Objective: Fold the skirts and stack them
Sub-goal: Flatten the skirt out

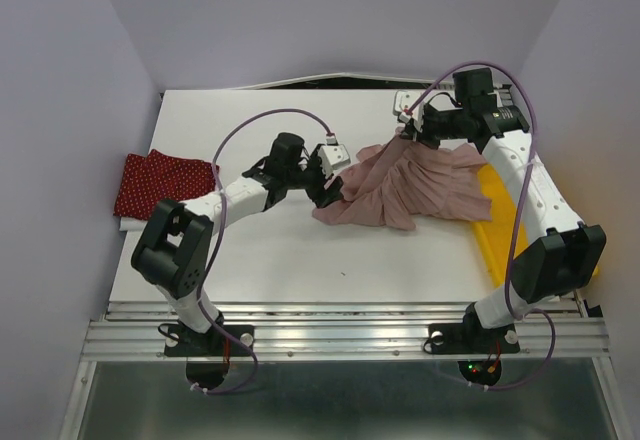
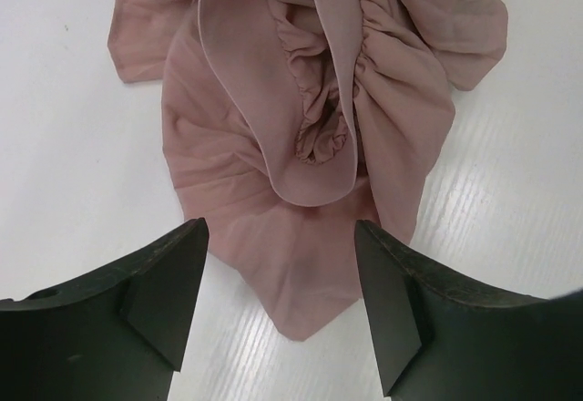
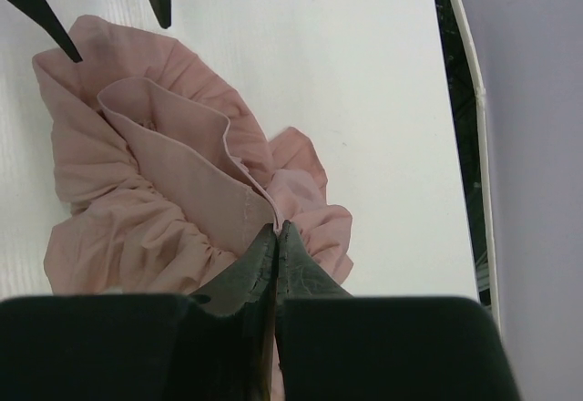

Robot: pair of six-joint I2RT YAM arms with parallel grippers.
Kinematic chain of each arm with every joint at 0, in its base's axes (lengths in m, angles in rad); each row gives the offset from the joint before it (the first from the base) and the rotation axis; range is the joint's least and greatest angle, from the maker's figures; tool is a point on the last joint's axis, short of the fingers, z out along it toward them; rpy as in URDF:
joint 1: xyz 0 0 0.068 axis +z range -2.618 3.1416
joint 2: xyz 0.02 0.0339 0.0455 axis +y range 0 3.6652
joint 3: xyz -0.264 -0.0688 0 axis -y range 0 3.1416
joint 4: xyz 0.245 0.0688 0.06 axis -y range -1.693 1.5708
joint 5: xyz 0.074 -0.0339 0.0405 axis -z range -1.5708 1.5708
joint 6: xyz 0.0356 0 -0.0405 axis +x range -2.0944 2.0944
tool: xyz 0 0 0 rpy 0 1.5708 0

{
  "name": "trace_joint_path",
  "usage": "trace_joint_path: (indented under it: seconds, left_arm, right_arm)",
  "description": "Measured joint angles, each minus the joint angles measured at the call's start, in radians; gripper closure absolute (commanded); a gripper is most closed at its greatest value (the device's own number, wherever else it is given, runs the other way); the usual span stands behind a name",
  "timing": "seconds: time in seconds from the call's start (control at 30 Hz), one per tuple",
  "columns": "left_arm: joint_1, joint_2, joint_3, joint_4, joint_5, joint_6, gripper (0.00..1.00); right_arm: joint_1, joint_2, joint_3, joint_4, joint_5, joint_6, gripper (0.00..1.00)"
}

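Skirts, two: one dark red skirt (image 1: 165,182) with white dots at the left edge, one pink skirt (image 1: 405,188) with ruffles right of centre; yellow tray (image 1: 495,232), one, along the right side; arms, two, the left arm (image 1: 222,200) and the right arm (image 1: 530,185); grippers, two, the left gripper (image 1: 328,182) and the right gripper (image 1: 406,134); white table (image 1: 300,260), one.

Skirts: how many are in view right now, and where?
2. The dark red polka-dot skirt lies flat at the table's left edge. The pink ruffled skirt is bunched centre-right, pinched by the right hand, the open left hand at its left end. No other shows.
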Motion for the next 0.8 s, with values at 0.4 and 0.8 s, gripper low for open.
trace_joint_path:
  seconds: [0.4, 0.8]
  left_arm:
    - [-0.005, 0.166, 0.140, 0.000, 0.091, 0.006, 0.20]
    - [-0.022, 0.248, 0.219, 0.008, 0.142, -0.049, 0.25]
  right_arm:
    - [0.000, 0.000, 0.000, 0.000, 0.000, 0.001, 0.99]
    - [0.000, 0.000, 0.000, 0.001, 0.000, 0.001, 0.99]
